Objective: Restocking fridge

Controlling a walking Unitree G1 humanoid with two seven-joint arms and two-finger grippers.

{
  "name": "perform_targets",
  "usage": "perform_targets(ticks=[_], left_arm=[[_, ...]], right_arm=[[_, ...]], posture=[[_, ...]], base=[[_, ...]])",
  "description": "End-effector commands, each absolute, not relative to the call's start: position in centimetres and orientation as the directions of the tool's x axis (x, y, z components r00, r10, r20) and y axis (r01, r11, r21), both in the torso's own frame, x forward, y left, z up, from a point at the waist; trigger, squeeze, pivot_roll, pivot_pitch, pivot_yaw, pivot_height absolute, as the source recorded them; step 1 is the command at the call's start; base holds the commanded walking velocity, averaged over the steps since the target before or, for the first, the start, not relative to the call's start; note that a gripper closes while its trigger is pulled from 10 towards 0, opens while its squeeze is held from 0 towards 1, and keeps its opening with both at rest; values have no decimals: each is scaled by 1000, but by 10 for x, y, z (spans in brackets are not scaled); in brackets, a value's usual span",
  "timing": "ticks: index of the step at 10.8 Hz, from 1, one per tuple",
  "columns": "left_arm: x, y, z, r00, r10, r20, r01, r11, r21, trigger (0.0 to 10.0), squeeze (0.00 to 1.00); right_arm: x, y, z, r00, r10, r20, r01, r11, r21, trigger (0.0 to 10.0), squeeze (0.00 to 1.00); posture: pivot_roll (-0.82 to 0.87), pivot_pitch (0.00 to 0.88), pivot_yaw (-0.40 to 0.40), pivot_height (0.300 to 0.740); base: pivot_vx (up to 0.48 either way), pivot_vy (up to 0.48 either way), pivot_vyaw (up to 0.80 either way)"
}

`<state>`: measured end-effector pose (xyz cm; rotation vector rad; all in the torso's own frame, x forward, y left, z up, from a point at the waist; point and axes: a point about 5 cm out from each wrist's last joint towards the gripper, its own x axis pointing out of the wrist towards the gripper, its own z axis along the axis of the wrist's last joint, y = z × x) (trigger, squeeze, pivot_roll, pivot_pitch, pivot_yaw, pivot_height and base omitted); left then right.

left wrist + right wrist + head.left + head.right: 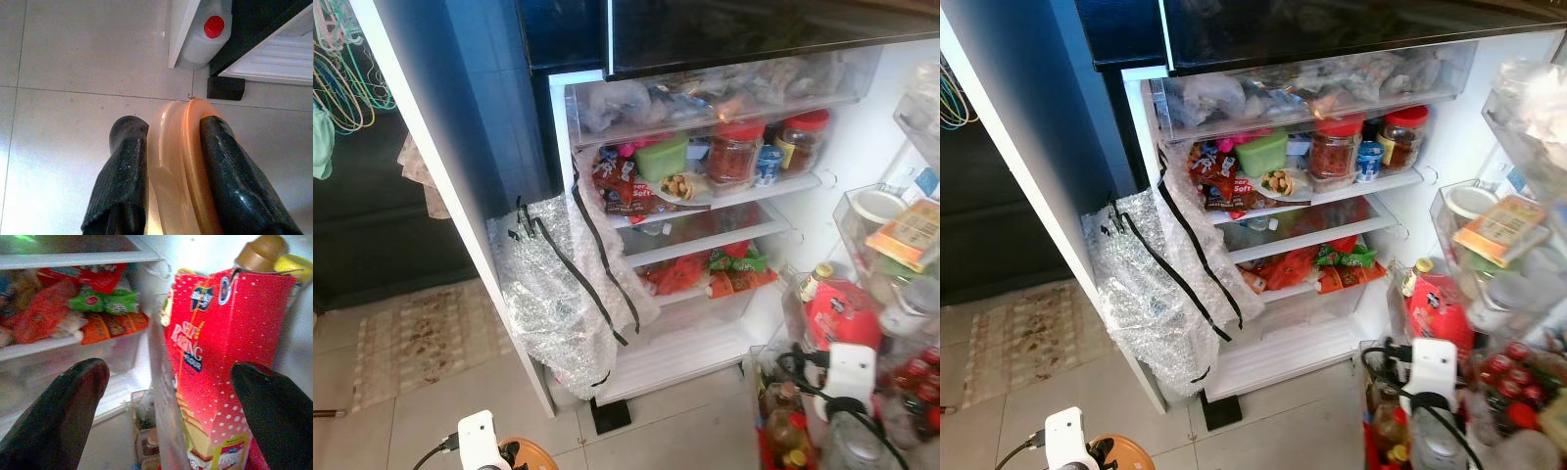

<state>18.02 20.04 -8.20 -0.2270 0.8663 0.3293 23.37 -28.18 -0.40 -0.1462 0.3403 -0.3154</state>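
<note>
Right wrist view: red flour box [215, 367], white-dotted, possibly cardboard.

The fridge [862, 166] stands open, shelves crowded with jars and packets. A red self-raising flour box [215, 362] stands upright in its door rack. An orange-lidded tub [188, 166] is held edge-on above the floor tiles.

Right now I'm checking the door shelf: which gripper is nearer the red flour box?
Right. The right gripper is open just before the red flour box; the left gripper hangs low over the floor, holding an orange-lidded tub.
</note>
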Motion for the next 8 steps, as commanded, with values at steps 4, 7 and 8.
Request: perform_targets(ticks=[4,7,8], left_arm=[[148,192,-99,484,146,-863,-355,934,-41,10000,0],[149,192,-98,487,149,-861,-353,935,-38,10000,0],[149,193,-98,486,151,-861,-352,936,-35,10000,0]], right_arm=[[223,-308,-4,832,-446,-330,382,892,-241,10000,0],[220,-298,-13,821,-427,-378,357,902,-243,10000,0],[219,-296,-16,817,-421,-394,349,905,-242,10000,0]], posture=[[38,0,-3,740],[46,0,-1,740],[45,0,1,740]], base=[[0,0,0],[0,0,0],[0,0,0]])
